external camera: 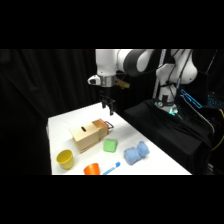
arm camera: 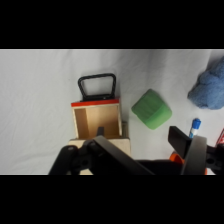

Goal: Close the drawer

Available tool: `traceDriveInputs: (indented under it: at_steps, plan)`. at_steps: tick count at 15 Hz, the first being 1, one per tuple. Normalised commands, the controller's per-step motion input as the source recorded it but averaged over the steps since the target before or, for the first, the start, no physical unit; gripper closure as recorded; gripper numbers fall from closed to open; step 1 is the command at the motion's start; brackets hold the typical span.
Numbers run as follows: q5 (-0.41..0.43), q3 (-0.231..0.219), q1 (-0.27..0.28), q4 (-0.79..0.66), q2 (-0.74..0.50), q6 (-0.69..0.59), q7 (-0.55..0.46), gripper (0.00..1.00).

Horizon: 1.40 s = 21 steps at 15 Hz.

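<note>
The white robot arm's black two-finger gripper (external camera: 108,107) hangs above the far end of a tan wooden box with a slotted top (external camera: 88,134) near the middle of the white bench (external camera: 150,155), while the box's small red-edged drawer (arm camera: 97,118) stands pulled out, its tan inside showing. In the wrist view, the drawer's dark wire handle (arm camera: 97,86) sticks out above the bench from the red front, pointing away from the box; the drawer's long axis runs straight from the fingers (arm camera: 187,145) out toward that handle. The fingers are spread apart and grip nothing. A push on the red front, back along that axis toward the box, appears to be what closing requires, so the gripper would first have to get beyond the handle. A green square block (arm camera: 151,108) sits just beside the drawer, with a blue crumpled cloth (arm camera: 210,90) farther off. A yellow cup (external camera: 65,158) and an orange cup (external camera: 91,169) stand at the bench's near edge.
</note>
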Motion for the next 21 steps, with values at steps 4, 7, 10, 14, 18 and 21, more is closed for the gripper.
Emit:
traceDriveInputs:
  at_steps: [4, 7, 10, 14, 18, 21]
  plan:
    - [0.021, 0.004, -0.023, -0.10, -0.07, 0.06, -0.03, 0.00]
    - [0.039, -0.025, -0.049, -0.27, -0.21, 0.16, -0.08, 0.00]
    - [0.035, -0.046, -0.069, -0.34, -0.27, 0.25, -0.12, 0.00]
    - [0.065, -0.058, -0.075, -0.36, -0.25, 0.39, -0.20, 0.00]
    - [0.202, -0.066, -0.060, -0.28, -0.13, 0.42, -0.34, 0.00]
    - [0.378, -0.062, -0.033, -0.16, 0.03, 0.39, -0.45, 0.00]
